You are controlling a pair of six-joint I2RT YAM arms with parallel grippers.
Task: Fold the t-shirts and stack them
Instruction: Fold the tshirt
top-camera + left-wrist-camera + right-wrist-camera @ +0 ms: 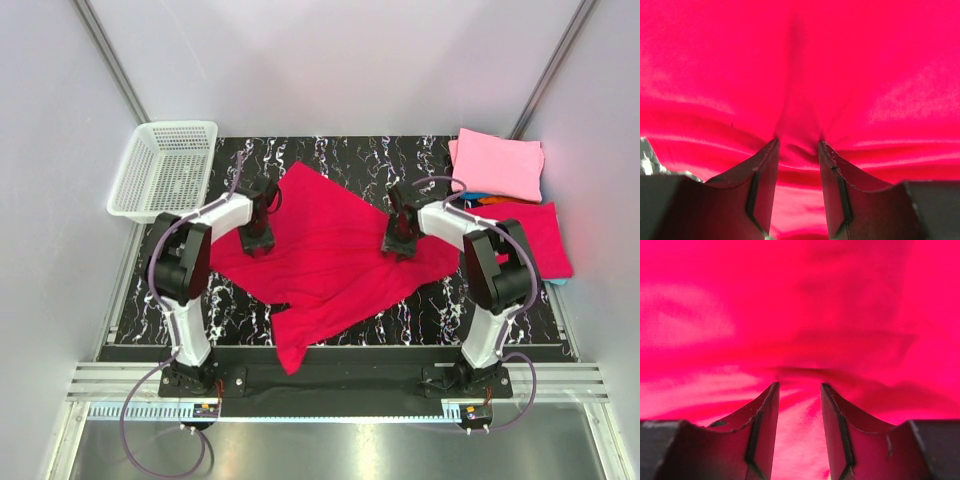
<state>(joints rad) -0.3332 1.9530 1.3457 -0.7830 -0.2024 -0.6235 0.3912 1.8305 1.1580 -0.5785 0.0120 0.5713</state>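
Jaws parted around a ridge of cloth, your left gripper [797, 142] is on the red t-shirt [325, 245] spread mid-table. The right gripper [797, 385] has its jaws parted on the cloth, grip unclear. Likely the first fold: re-grip, then lift both edges together, with the folded pink t-shirt [497, 165] waiting beyond.

We looked down on a bench [420, 315] topped in black marble pattern veined with white. Plain pale walls closed it in: a back wall [330, 60], a left wall [50, 200] and a right wall [610, 200]. Slim metal struts [110, 60] ran up the back corners. A ribbed aluminium rail [100, 380] crossed the near edge, with brushed steel sheet [330, 450] below it. The light was soft and even.
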